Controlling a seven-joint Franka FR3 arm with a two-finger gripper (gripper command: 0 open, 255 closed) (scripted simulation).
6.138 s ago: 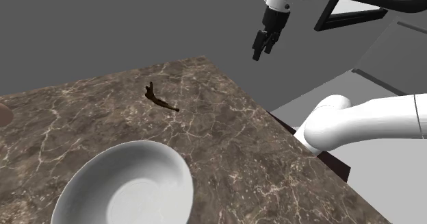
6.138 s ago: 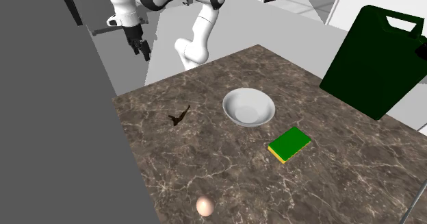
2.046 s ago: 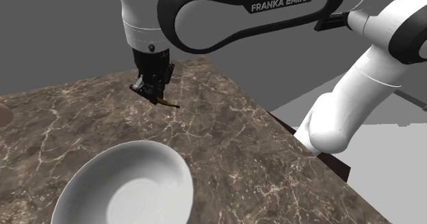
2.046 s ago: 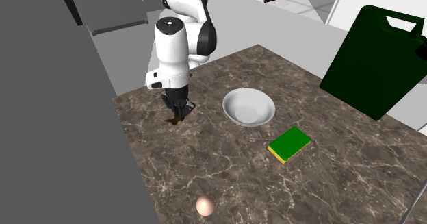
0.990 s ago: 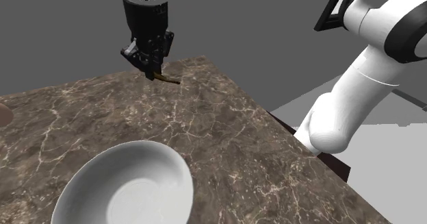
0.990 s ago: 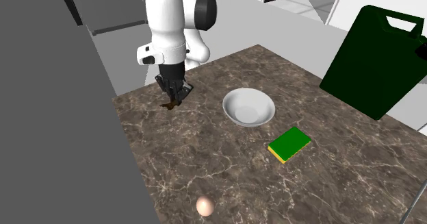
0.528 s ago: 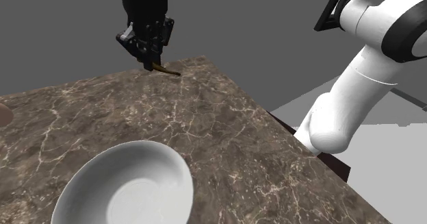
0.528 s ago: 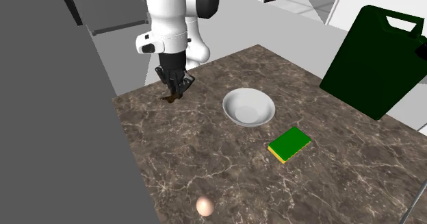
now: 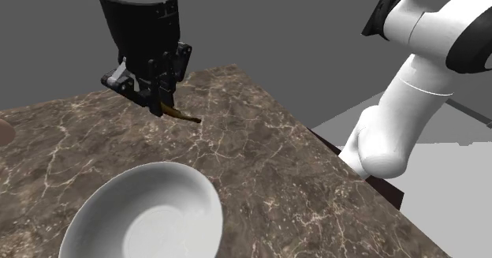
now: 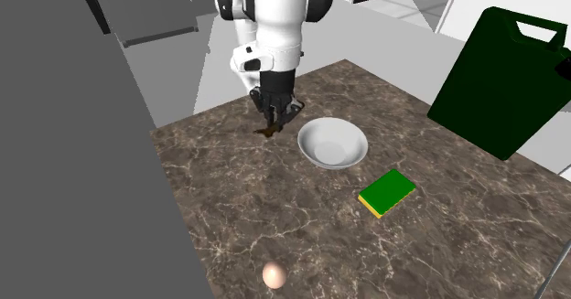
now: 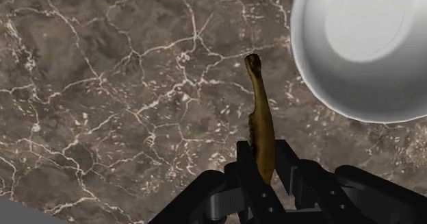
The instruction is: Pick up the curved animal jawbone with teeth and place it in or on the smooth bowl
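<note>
Two black fingers (image 11: 248, 171) of the gripper (image 11: 263, 159) are closed tight on one end of the brown jawbone (image 11: 261, 116). The long curved bone sticks out from between them, past the fingertips. The hand hangs above the brown stone table (image 11: 102, 85). The white bowl (image 11: 363, 99) sits on the table below the hand, off to one side, near the bone's far tip. A green block (image 10: 387, 192) and an egg (image 10: 273, 273) lie well apart from the hand.

No legible text, labels, brands, numbers or signs anywhere.
</note>
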